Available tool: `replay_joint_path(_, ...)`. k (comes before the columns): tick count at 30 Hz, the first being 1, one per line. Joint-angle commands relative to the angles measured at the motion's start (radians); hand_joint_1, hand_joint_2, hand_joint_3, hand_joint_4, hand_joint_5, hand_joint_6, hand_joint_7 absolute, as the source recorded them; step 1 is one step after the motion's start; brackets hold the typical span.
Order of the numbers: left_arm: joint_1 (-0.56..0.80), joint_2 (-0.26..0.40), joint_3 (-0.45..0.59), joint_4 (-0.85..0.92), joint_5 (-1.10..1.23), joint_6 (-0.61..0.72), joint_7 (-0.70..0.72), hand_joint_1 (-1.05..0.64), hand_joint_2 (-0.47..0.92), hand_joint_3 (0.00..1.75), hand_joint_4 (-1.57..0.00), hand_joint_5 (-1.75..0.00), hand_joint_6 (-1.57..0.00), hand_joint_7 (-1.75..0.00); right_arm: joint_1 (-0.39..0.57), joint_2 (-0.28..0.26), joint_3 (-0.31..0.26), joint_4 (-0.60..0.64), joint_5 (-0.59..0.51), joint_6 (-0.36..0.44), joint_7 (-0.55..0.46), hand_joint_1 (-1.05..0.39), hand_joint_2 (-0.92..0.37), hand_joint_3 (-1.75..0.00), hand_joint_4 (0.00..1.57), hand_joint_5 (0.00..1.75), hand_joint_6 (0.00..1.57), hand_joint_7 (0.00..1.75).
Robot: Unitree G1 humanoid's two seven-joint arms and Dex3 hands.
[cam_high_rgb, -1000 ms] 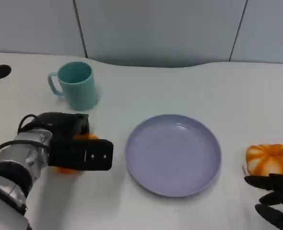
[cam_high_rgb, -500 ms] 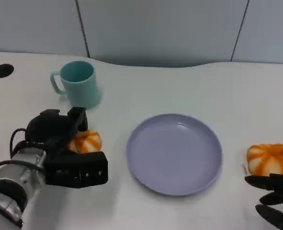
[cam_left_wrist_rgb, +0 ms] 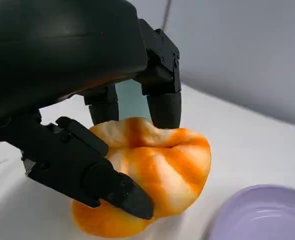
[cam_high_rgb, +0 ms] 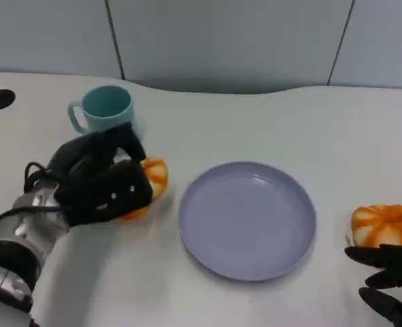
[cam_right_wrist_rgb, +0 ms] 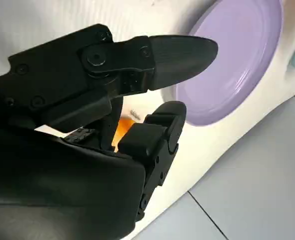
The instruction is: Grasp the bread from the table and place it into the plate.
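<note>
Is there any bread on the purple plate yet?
No, the plate is bare; the left robot hand holds one bread beside it, and another bread lies on the table.

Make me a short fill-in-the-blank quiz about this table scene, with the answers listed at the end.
1. The left robot hand grips an orange-striped bread roll beside the round ____ plate.
2. The plate holds ____.
3. The teal ceramic ____ stands behind the left robot hand.
4. A second orange-striped bread roll lies by the ____ robot hand.

Answers: purple; nothing; mug; right
</note>
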Motion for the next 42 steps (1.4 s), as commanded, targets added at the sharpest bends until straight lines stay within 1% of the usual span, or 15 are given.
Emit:
replay_joint_path(1,-0.049,0.003,0.029,-0.063,-0.039,-0.02,-0.083,-0.03,0.77,0.2,-0.82,-1.75,-0.65,-1.75,-0.008,0.0,0.004,-0.007,-0.008,0.021,-0.005,-0.27,-0.92,-0.35,0.61,0.76,0.78,0.01)
replay_joint_path(7,-0.077,-0.037,0.032,-0.101,-0.047,-0.03,-0.153,-0.09,0.78,0.2,-0.81,-1.75,-0.63,-1.75,-0.015,0.0,0.011,-0.005,-0.019,0.029,-0.008,-0.28,-0.92,-0.35,0.61,0.75,0.79,0.01)
replay_joint_path(15,-0.118,-0.154,-0.015,-0.129,-0.029,-0.032,-0.264,-0.03,0.76,0.21,-0.84,-1.75,-0.64,-1.75,-0.042,-0.005,0.024,0.01,-0.017,0.035,0.004,-0.27,-0.92,-0.33,0.64,0.76,0.79,0.01)
replay_joint_path(19,-0.132,-0.192,-0.051,-0.114,0.003,-0.025,-0.268,-0.04,0.77,0.22,-0.83,-1.75,-0.65,-1.75,-0.046,-0.006,0.031,0.007,-0.021,0.052,0.006,-0.29,-0.92,-0.34,0.65,0.77,0.8,0.01)
replay_joint_path(22,-0.149,-0.224,-0.089,-0.093,0.036,-0.017,-0.266,-0.03,0.77,0.23,-0.81,-1.75,-0.63,-1.75,-0.05,-0.006,0.034,0.017,-0.014,0.033,0.006,-0.27,-0.92,-0.33,0.65,0.77,0.8,0.01)
replay_joint_path(27,-0.17,-0.239,-0.124,-0.061,0.062,-0.052,-0.259,-0.02,0.78,0.24,-0.8,-1.75,-0.6,-1.75,-0.052,-0.002,0.038,0.021,-0.012,0.031,0.005,-0.27,-0.92,-0.32,0.67,0.82,0.8,0.01)
replay_joint_path(31,-0.209,-0.225,-0.184,-0.051,0.13,-0.06,-0.273,-0.17,0.76,0.21,-0.73,-1.75,-0.48,-1.75,-0.05,-0.001,0.041,0.01,-0.017,0.047,0.007,-0.27,-0.92,-0.32,0.67,0.87,0.8,0.01)
replay_joint_path(32,-0.22,-0.218,-0.203,-0.049,0.153,-0.07,-0.275,-0.31,0.75,0.13,-0.57,-1.75,-0.4,-1.74,-0.05,-0.001,0.042,0.009,-0.016,0.047,0.008,-0.26,-0.92,-0.32,0.66,0.87,0.8,0.01)
replay_joint_path(35,-0.236,-0.202,-0.228,-0.044,0.184,-0.101,-0.274,-0.44,0.75,0.05,-0.4,-1.73,-0.35,-1.65,-0.05,-0.002,0.043,0.005,-0.018,0.052,0.009,-0.26,-0.92,-0.32,0.65,0.88,0.81,0.01)
replay_joint_path(37,-0.248,-0.192,-0.242,-0.043,0.199,-0.115,-0.286,-0.52,0.76,0.01,-0.29,-1.5,-0.4,-1.22,-0.049,-0.001,0.042,0.002,-0.014,0.057,0.011,-0.26,-0.92,-0.32,0.65,0.88,0.81,0.01)
replay_joint_path(38,-0.253,-0.189,-0.247,-0.041,0.202,-0.12,-0.291,-0.54,0.76,0.01,-0.26,-1.32,-0.46,-0.93,-0.049,0.0,0.041,0.001,-0.012,0.058,0.011,-0.26,-0.92,-0.32,0.66,0.89,0.81,0.01)
replay_joint_path(39,-0.261,-0.186,-0.253,-0.04,0.205,-0.123,-0.308,-0.55,0.77,0.0,-0.24,-1.2,-0.48,-0.77,-0.048,-0.001,0.041,0.001,-0.013,0.059,0.011,-0.26,-0.92,-0.31,0.66,0.89,0.81,0.01)
replay_joint_path(40,-0.27,-0.183,-0.252,-0.037,0.197,-0.131,-0.338,-0.55,0.77,0.0,-0.25,-0.98,-0.51,-0.54,-0.047,-0.003,0.04,0.0,-0.013,0.056,0.011,-0.26,-0.92,-0.31,0.66,0.89,0.81,0.01)
replay_joint_path(41,-0.276,-0.181,-0.25,-0.034,0.19,-0.138,-0.36,-0.61,0.78,0.0,-0.26,-0.69,-0.51,-0.26,-0.047,-0.004,0.04,-0.001,-0.013,0.054,0.011,-0.26,-0.92,-0.31,0.66,0.9,0.81,0.01)
replay_joint_path(42,-0.282,-0.18,-0.245,-0.03,0.18,-0.147,-0.389,-0.64,0.78,0.0,-0.27,-0.55,-0.51,-0.14,-0.047,-0.005,0.04,0.0,-0.012,0.051,0.011,-0.25,-0.92,-0.31,0.67,0.9,0.81,0.01)
